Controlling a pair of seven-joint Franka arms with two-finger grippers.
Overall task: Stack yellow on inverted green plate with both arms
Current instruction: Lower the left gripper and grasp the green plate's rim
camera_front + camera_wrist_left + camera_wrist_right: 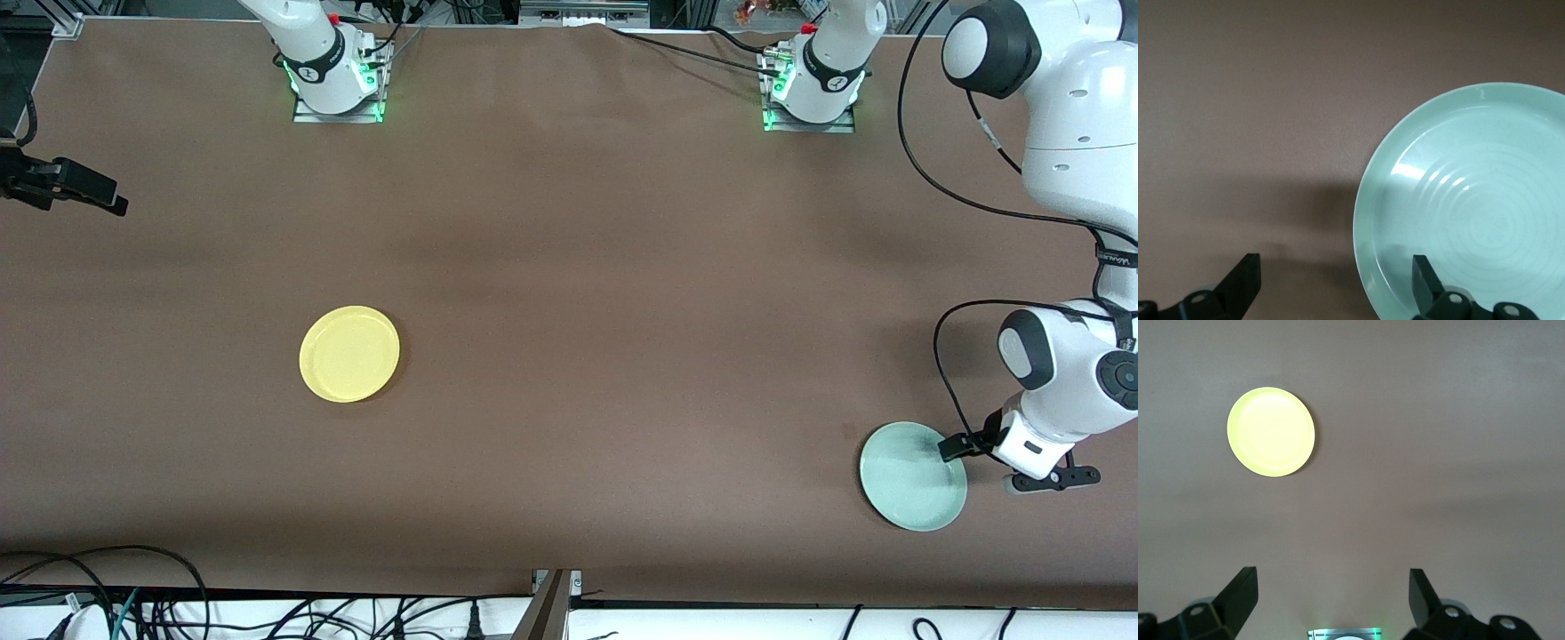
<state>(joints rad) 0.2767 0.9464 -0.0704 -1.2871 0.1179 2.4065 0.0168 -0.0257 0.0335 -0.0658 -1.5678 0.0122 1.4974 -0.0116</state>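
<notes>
The bright yellow plate [349, 354] lies flat on the brown table toward the right arm's end; it shows small in the right wrist view [1271, 431]. The pale green plate [913, 476] lies near the front edge at the left arm's end, hollow side up with ringed grooves [1471, 213]. My left gripper [973, 453] is open and low at that plate's rim, one finger over the plate, the other over bare table [1337, 280]. My right gripper [84, 188] is open and empty [1331, 600], held high over the table's end, well away from the yellow plate.
The brown table [587, 267] spreads wide between the two plates. The arm bases [338, 80] [811, 89] with green lights stand along the table's edge farthest from the front camera. Loose cables [133, 596] lie below the edge nearest that camera.
</notes>
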